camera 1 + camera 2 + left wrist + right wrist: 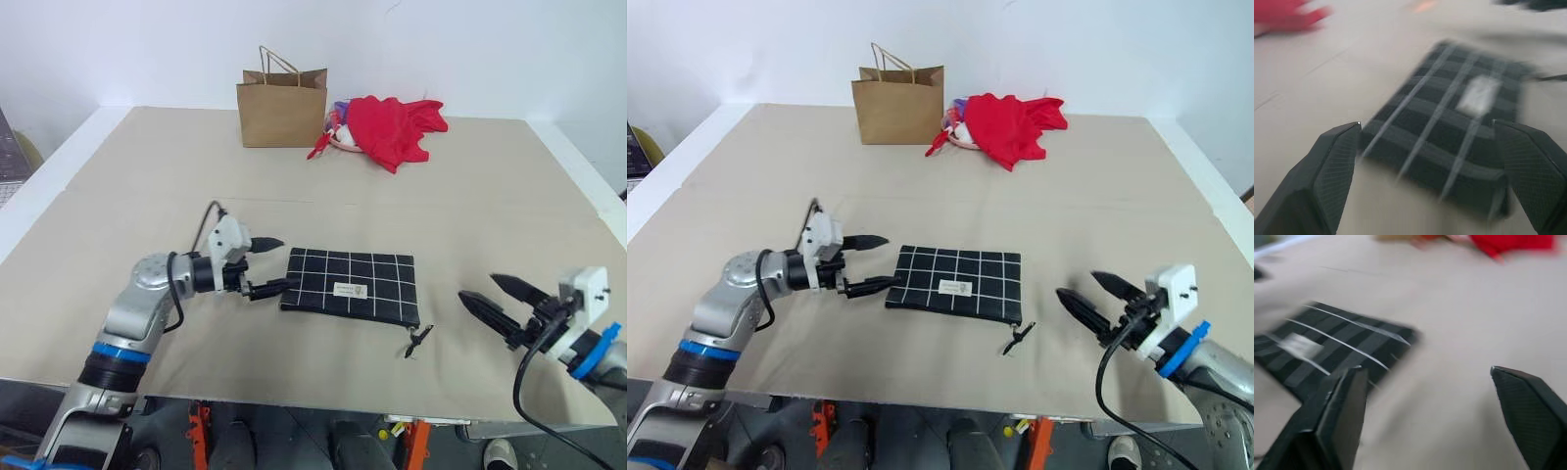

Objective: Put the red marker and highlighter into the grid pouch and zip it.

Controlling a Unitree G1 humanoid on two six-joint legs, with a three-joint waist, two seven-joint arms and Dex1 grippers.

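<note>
The left gripper (266,265) is hanging with fingers spread and empty, tips just beside the grid pouch's (353,284) left end. The right gripper (498,297) is also gaping empty, well apart from the pouch's right end. The pouch is lying flat on the tan table (147,186), its zipper pull (418,341) trailing off the near right corner. Its small white label (350,290) is carrying print too small to read. A brown paper bag (282,106) and red cloth (392,129) are sitting at the far side.
</note>
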